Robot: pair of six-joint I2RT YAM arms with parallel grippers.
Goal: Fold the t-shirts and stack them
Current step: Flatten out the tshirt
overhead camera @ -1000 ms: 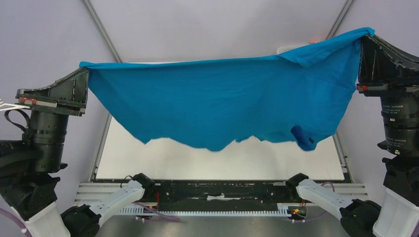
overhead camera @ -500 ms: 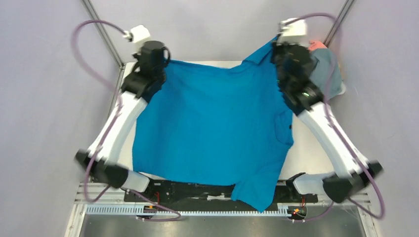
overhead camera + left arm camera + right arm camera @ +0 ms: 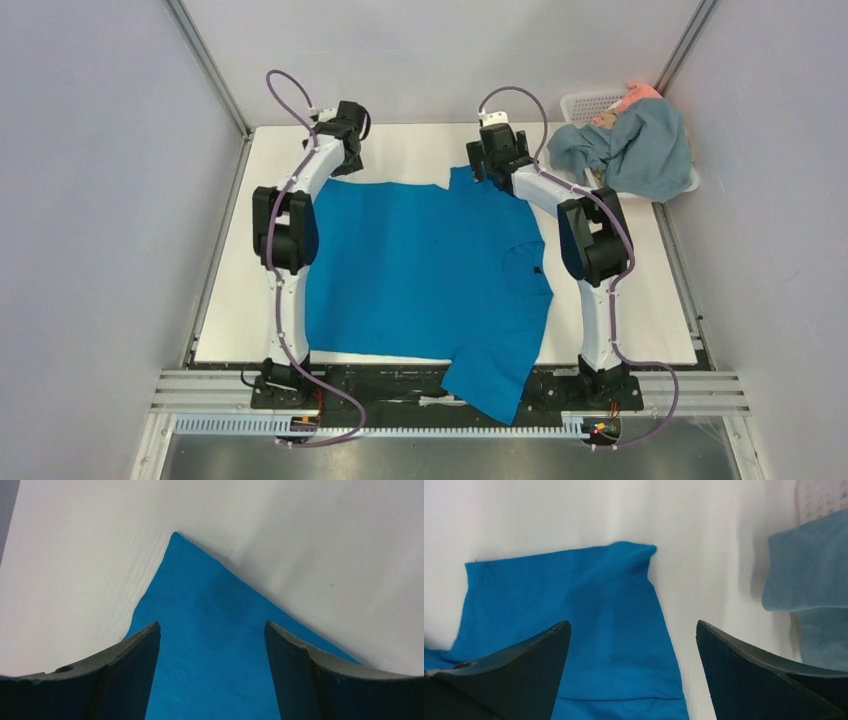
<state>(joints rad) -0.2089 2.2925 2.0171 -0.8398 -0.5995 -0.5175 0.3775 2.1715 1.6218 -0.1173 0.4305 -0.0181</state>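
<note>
A bright cobalt-blue t-shirt (image 3: 420, 270) lies spread flat on the white table (image 3: 400, 140); one sleeve hangs over the near edge. My left gripper (image 3: 345, 150) hovers open at the shirt's far-left corner (image 3: 200, 610), its jaws wide apart with only the flat cloth below them. My right gripper (image 3: 490, 160) stands open over the far-right corner (image 3: 599, 610), holding nothing. A duller grey-blue t-shirt (image 3: 630, 150) is heaped at the back right, also in the right wrist view (image 3: 809, 580). A bit of salmon-pink cloth (image 3: 640, 95) sits on top of the heap.
A white lattice basket (image 3: 585, 105) stands at the back right under the grey-blue heap. Both arms stretch from their bases at the near edge to the far side of the table. Grey enclosure walls and frame posts bound the table.
The blue shirt was held stretched in the air between both shut grippers; it now lies flat on the table. Both grippers have let go and opened at the far edge.
</note>
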